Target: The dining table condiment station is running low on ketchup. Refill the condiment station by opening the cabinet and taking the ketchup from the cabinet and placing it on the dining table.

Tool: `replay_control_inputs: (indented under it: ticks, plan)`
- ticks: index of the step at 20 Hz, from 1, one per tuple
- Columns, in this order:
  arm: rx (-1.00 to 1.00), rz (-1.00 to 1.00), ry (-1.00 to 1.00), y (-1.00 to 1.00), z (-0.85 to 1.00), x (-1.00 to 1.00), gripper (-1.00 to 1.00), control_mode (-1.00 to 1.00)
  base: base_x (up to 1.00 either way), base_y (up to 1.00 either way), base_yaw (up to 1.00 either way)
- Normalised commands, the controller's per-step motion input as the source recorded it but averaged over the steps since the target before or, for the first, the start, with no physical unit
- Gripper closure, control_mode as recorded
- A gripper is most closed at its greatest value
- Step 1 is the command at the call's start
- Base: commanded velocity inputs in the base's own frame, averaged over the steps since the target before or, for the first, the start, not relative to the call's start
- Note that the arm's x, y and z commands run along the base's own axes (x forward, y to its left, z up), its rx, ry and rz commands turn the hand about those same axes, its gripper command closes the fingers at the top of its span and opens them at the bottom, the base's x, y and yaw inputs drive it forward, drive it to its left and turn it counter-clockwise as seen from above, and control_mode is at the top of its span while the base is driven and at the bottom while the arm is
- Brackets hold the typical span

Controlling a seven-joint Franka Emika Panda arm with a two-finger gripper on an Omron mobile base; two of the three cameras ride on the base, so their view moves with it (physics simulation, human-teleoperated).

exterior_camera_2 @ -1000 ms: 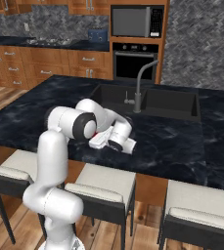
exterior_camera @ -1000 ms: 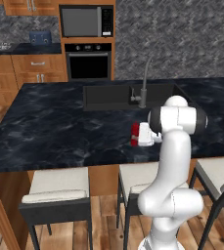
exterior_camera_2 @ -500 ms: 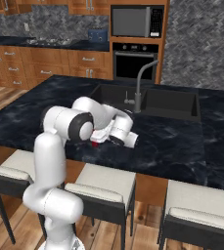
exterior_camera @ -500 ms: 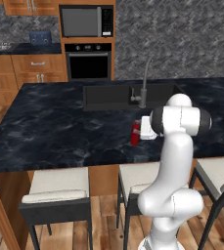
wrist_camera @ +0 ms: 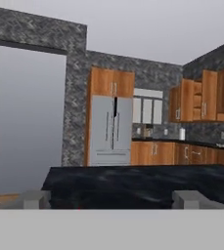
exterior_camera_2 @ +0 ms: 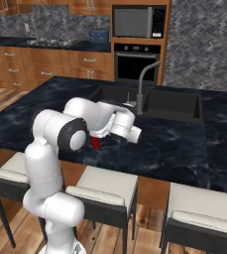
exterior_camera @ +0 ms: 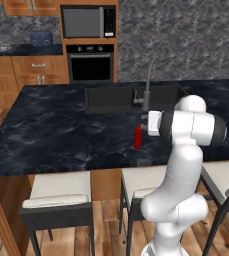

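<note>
Ketchup bottle (exterior_camera: 137, 137) stands upright on black marble island table (exterior_camera: 61, 130), just in front of sink (exterior_camera: 111, 98); delivery looks done, only retreat left, judging by this. Arm folded low over table edge, wrist horiz.; tool (wrist_camera: 108, 200) just beside bottle, tips spread wide, holding nothing; wall cabinet (wrist_camera: 197, 95) door open.

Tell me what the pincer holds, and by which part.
Nothing: the pincer is open wide, and the ketchup stands upright on the table.
</note>
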Motion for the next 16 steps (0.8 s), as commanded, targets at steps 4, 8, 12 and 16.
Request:
replay_control_inputs:
  ticks: [4,8,12,16]
  plan:
    - [0.0,-0.01,0.01,0.01,0.69,-0.46,-1.0,-1.0,0.0,0.0,0.0]
    - [-0.01,-0.04,0.01,0.11,0.65,-0.5,-1.0,-1.0,0.0,0.0,0.0]
    - [-0.03,-0.1,0.05,0.29,0.56,-0.52,-1.0,-1.0,0.0,0.0,0.0]
    - [-0.05,-0.22,0.12,0.37,0.41,-0.5,-1.0,-1.0,0.0,0.0,0.0]
